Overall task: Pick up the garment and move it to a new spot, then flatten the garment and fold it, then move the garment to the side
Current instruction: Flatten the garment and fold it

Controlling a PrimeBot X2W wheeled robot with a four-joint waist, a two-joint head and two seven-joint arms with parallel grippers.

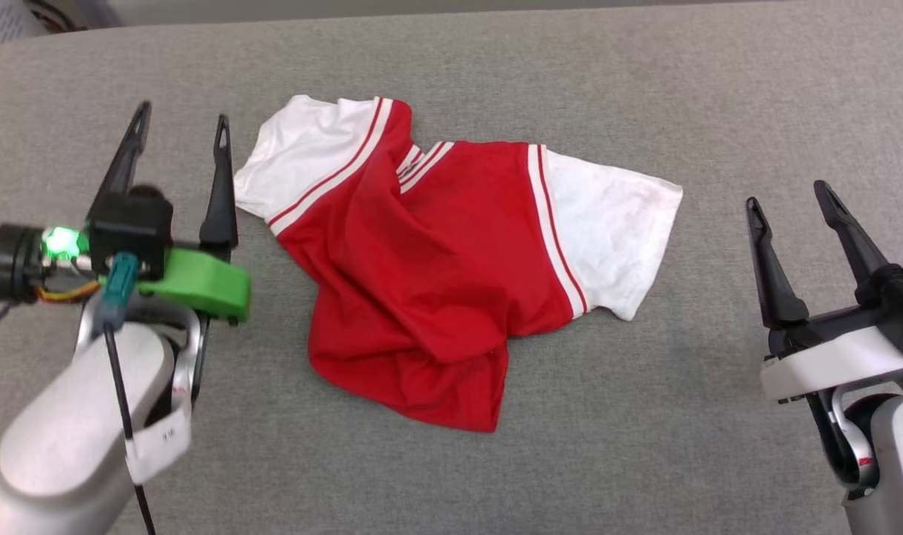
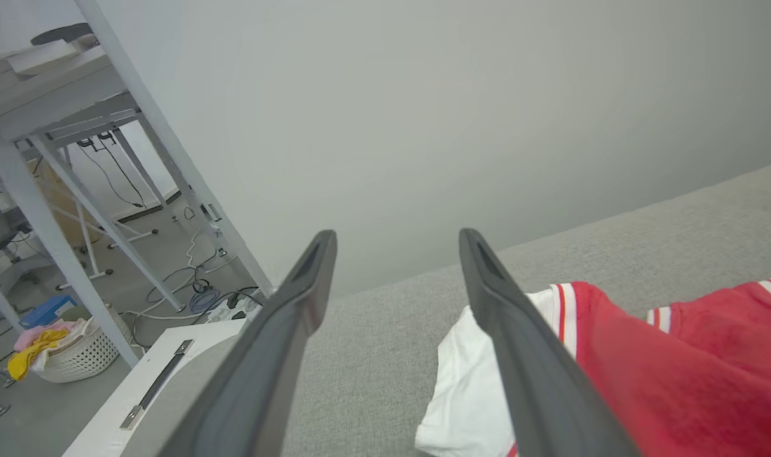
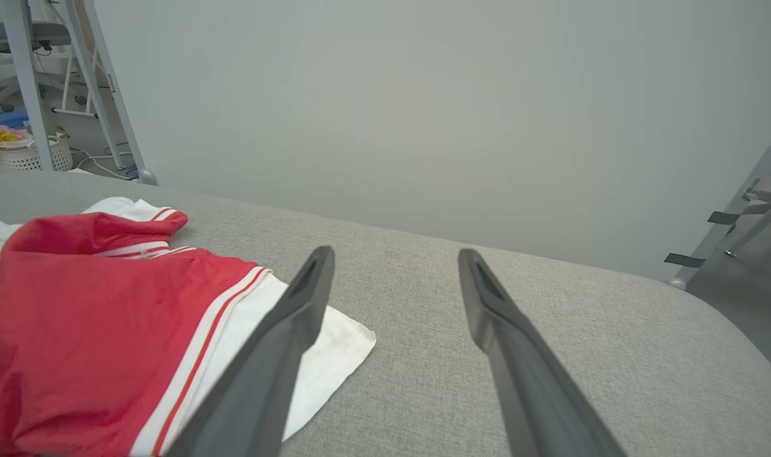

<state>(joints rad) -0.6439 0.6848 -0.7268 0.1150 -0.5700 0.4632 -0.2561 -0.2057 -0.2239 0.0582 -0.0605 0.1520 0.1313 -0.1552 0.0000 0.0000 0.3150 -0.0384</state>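
The garment [image 1: 429,260], a red jersey with white sleeves and red-white stripe trim, lies crumpled and creased in the middle of the grey table [image 1: 644,446]. No number shows on the side facing up. My left gripper [image 1: 182,121] hovers open just left of the garment's left white sleeve [image 2: 461,381], with nothing between its fingers. Off to the garment's right, my right gripper [image 1: 788,195] is open too and holds nothing, a short gap from the right white sleeve [image 3: 334,355].
The table's far edge runs along a plain grey wall [image 3: 423,114]. Beyond the left corner stand metal frame legs [image 2: 163,152], floor cables and a white basket of cloths [image 2: 74,355]. A white panel with a handle [image 2: 157,381] sits by the table's left corner.
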